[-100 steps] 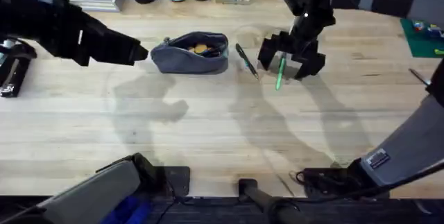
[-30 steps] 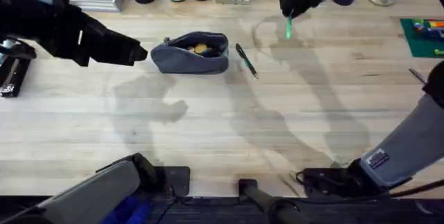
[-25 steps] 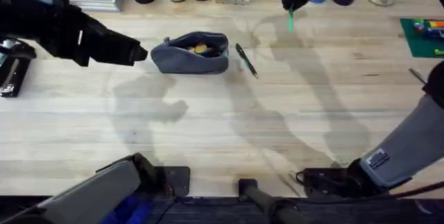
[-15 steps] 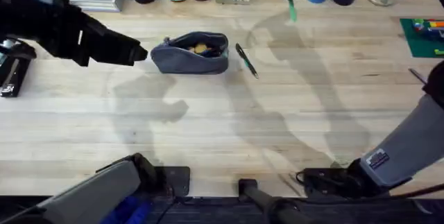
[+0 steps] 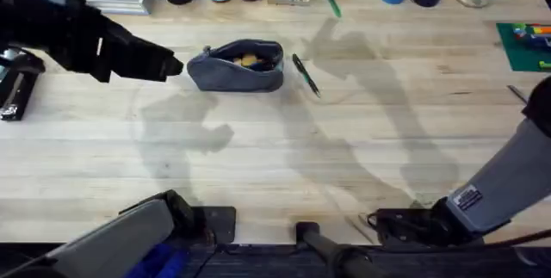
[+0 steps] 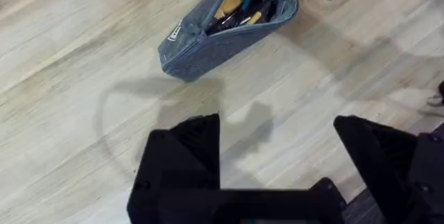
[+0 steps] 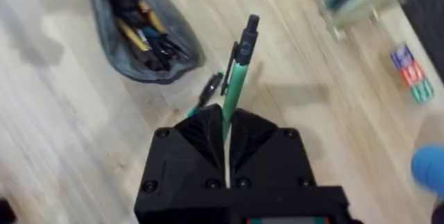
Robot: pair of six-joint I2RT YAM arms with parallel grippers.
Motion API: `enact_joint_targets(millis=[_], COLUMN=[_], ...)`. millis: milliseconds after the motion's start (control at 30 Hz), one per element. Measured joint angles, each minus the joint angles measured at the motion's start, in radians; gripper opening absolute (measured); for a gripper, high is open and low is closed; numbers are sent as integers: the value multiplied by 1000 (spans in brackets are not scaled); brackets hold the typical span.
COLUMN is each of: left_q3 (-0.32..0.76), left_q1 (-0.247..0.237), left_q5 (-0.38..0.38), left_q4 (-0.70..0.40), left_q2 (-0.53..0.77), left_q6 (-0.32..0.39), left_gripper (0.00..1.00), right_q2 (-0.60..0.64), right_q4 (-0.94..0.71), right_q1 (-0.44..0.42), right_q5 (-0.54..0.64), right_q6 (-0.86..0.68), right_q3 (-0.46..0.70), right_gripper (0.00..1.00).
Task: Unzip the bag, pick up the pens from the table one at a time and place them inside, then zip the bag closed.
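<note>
Overhead view, as I log it: bag (image 5: 238,64) unzipped on the table (image 5: 275,157), contents visible; black pen (image 5: 306,76) lying just beside its right end. My right gripper (image 7: 227,123) is clenched on the green pen (image 7: 237,71), held high near the table's far edge. My left gripper (image 6: 277,130) hangs released, fingers spread, left of the bag.
</note>
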Motion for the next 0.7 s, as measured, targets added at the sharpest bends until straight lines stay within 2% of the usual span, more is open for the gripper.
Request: enact_joint_targets(millis=[400, 700], left_q3=[0, 0], left_q1=[0, 0], left_q5=[0, 0], left_q4=[0, 0], left_q2=[0, 0], left_q6=[0, 0], left_gripper=[995, 995], right_q2=[0, 0], right_q4=[2, 14], right_q1=[118, 179], right_q5=[-58, -61], right_q6=[-297, -388], right_q3=[0, 0], right_gripper=[31, 31])
